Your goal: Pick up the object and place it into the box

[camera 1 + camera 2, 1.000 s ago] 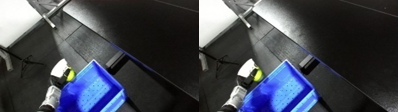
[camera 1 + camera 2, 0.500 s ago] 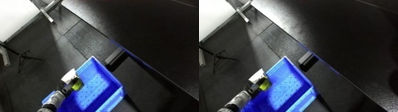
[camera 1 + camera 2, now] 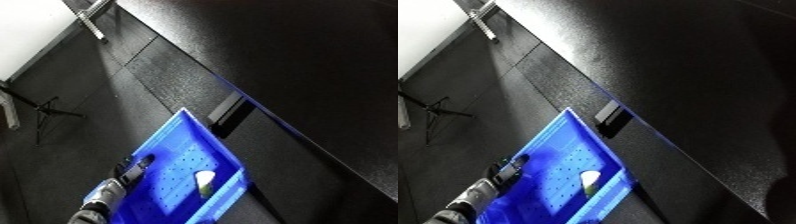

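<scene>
Your object (image 3: 205,181) — a small pale, yellow-green thing — now lies on the perforated floor of the blue bin (image 3: 182,131), low in the frame and close to the bin's right-hand wall, with nothing touching it. That reads as the drop done: the task's main step looks complete, and what is left for you is, by my judgement, only to draw the arm clear. Your left hand (image 3: 135,169) sits at the bin's left rim in the lower left of the frame, its dark fingers empty and apart from the object; whether they are straight or curled the views do not show, so I cannot tell. Your right hand shows in neither view. Compared with half a second ago, the object was up at the left rim together with the hand; now it rests well inside, over by the opposite wall, while the hand has stayed near the rim. A second ago the object sat outside the bin's left edge, held up beside the forearm. The whole scene has also shifted between frames — that is your head camera moving, not the bin.
</scene>
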Motion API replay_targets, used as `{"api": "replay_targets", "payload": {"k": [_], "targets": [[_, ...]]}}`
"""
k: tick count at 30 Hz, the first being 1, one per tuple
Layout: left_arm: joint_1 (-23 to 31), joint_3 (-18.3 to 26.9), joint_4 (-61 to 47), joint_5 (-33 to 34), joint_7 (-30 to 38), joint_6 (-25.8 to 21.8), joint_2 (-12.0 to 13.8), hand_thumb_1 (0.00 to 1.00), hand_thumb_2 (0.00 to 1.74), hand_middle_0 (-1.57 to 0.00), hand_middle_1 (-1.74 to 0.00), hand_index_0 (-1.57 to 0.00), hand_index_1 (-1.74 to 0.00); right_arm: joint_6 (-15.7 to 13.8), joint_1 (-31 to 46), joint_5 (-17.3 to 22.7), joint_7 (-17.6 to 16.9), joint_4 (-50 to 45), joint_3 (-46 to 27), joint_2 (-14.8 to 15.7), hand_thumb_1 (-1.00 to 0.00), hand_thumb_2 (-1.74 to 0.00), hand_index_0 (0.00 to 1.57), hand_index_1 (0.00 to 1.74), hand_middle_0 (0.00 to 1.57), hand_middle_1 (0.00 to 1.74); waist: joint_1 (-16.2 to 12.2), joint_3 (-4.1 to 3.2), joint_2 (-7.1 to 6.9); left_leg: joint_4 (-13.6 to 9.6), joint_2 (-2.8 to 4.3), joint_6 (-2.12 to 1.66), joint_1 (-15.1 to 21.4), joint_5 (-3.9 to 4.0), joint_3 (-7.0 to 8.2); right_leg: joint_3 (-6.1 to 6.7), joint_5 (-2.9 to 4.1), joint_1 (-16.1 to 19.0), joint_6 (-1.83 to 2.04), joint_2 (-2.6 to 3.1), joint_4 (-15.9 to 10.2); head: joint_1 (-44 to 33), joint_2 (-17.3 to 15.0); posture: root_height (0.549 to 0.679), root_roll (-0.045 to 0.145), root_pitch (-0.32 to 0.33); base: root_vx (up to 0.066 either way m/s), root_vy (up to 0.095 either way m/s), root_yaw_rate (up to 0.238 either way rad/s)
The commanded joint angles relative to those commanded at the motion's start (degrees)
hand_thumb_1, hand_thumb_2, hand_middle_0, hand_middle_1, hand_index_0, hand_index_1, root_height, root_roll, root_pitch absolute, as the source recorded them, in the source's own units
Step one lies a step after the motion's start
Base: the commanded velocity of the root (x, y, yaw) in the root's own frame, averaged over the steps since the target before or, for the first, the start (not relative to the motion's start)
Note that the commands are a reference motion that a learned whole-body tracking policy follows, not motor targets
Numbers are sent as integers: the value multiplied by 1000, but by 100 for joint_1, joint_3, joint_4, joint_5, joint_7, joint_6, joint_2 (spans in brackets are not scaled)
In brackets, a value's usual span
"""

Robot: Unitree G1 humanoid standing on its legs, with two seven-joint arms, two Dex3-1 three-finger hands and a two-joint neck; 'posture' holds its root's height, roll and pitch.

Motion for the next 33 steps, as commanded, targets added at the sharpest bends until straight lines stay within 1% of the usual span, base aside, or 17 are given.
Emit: {"api": "replay_targets", "payload": {"k": [5,9,14,17,19,22,26,30,33], "targets": [[-65,-44,61,111,76,-36,40,0,0,0,0,0,0,-5,-25,65,-24,-29,38,12,0,0,0,0,0,0,-1,0,-12,-9,3,-5,-15,7,6,-6,23,-12,-3,3,-27,112,12,607,29,8,-21,-16,1],[-79,-84,83,225,57,-2,44,0,0,0,0,0,0,18,-49,117,-27,-39,40,12,0,0,0,0,0,0,0,0,-7,-14,-10,-5,-9,1,11,-3,43,-18,-1,2,-45,237,5,607,28,9,-11,-23,-6],[-98,-217,84,464,-137,323,-2,0,0,0,0,0,0,8,-75,191,-36,-31,52,-2,0,0,0,0,0,0,-25,0,38,-43,-27,-7,21,-5,32,23,85,-14,14,3,-103,553,11,609,27,11,-9,-23,-25],[-92,-366,95,824,-301,567,-62,0,0,0,0,0,0,-4,-101,231,-67,-35,61,-16,0,0,0,0,0,0,-48,0,78,-33,-30,-1,43,-26,54,37,115,-6,25,-1,-136,823,6,609,28,10,-11,-19,-56],[-82,-477,91,1131,-370,600,-112,0,0,0,0,0,0,-12,-126,235,-92,-41,64,-33,0,0,0,0,0,0,-67,0,110,-24,-30,2,62,-43,73,47,137,3,33,-7,-163,1029,13,609,28,10,-13,-13,-89],[-62,-637,53,1537,-529,451,-216,0,0,0,0,0,0,-36,-169,243,-144,-61,71,-67,0,0,0,0,0,0,-102,0,157,8,-30,5,85,-80,113,68,177,15,47,-11,-210,1432,39,609,29,9,-21,-12,-132],[-5,-842,-85,1890,-803,103,-414,0,0,0,0,0,0,-70,-231,285,-205,-100,56,-105,0,0,0,0,0,0,-139,0,206,14,-19,6,129,-112,163,99,249,18,71,-5,-281,2143,63,610,28,9,-33,-17,-168],[80,-1100,-292,2332,-1059,-97,-640,0,0,0,0,0,0,-68,-298,340,-268,-134,8,-135,0,0,0,0,0,0,-156,0,281,-52,-2,-12,179,-91,191,134,303,12,92,-16,-311,2892,38,612,26,10,-35,-16,-125],[148,-1284,-486,2431,-1313,-152,-796,0,0,0,0,0,0,-49,-336,307,-340,-149,-45,-147,0,0,0,0,0,0,-180,0,343,-131,22,-28,246,-72,218,166,333,30,102,-38,-325,3549,53,614,25,7,-25,-6,-81]]}}
